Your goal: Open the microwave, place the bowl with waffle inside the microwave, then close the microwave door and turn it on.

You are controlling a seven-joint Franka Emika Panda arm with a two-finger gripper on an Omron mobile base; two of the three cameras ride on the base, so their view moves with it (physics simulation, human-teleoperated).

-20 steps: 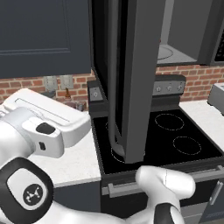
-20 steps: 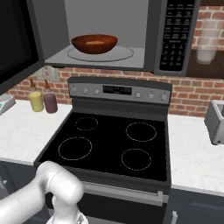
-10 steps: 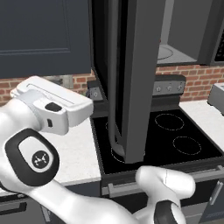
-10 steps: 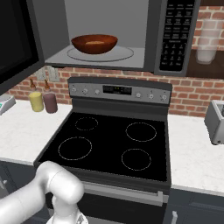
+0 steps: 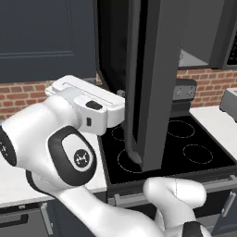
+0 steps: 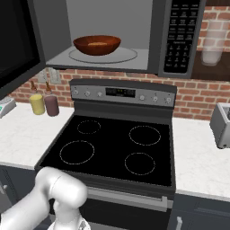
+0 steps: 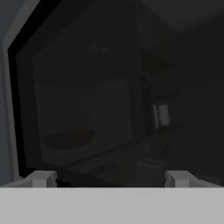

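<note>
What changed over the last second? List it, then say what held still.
The arm's white hand link has swung up and rightward in the left base view, closing on the outer face of the open microwave door. The gripper stays wide open, holding nothing. The door is still open but has begun to swing closed. Unchanged: the bowl sits on the turntable inside the microwave.

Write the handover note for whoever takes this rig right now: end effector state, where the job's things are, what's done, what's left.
End effector: open, holding nothing, facing the black glass of the microwave door at close range.
Microwave: above the stove, its door still open but starting to close.
Bowl: already inside, sitting on the turntable plate.
Done: door opened, bowl placed.
Left: push the door shut, then start the microwave on its control panel.
</note>
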